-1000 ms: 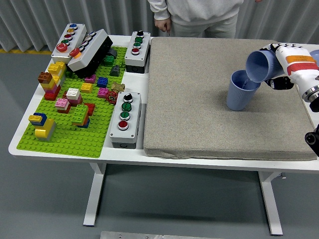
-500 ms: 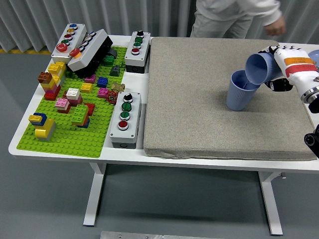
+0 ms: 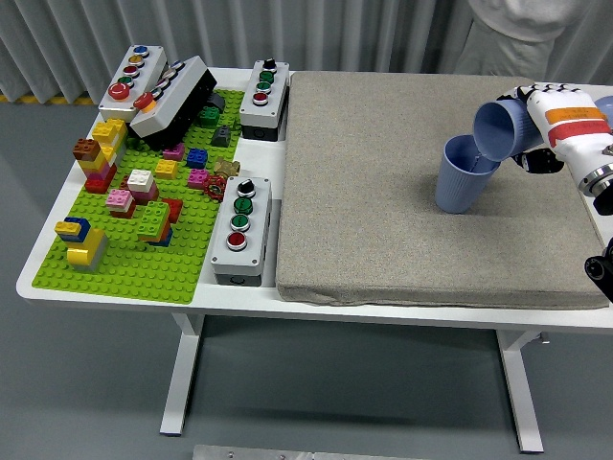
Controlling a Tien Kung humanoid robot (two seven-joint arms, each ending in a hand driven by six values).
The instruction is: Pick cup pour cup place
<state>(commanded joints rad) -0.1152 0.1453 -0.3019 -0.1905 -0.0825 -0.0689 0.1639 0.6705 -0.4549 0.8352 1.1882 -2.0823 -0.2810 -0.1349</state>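
Note:
A blue cup (image 3: 463,180) stands upright on the grey mat (image 3: 383,192), toward its right side. Just above its rim a second blue cup (image 3: 501,128) is held tipped on its side, mouth pointing left and down over the standing cup. My right hand (image 3: 546,120), white with an orange band, comes in from the right edge and is shut on the tipped cup. The left hand is out of the picture.
A green baseplate (image 3: 144,259) with several coloured bricks fills the table's left. Grey button boxes (image 3: 239,228) (image 3: 263,98) (image 3: 158,86) stand beside and behind it. A person (image 3: 517,29) in light clothes stands at the far side, top right. Another blue rim (image 3: 605,105) shows at the right edge.
The person at the far side has walked from the middle toward the right. The tipped cup and my right hand have stayed almost still over the standing cup.

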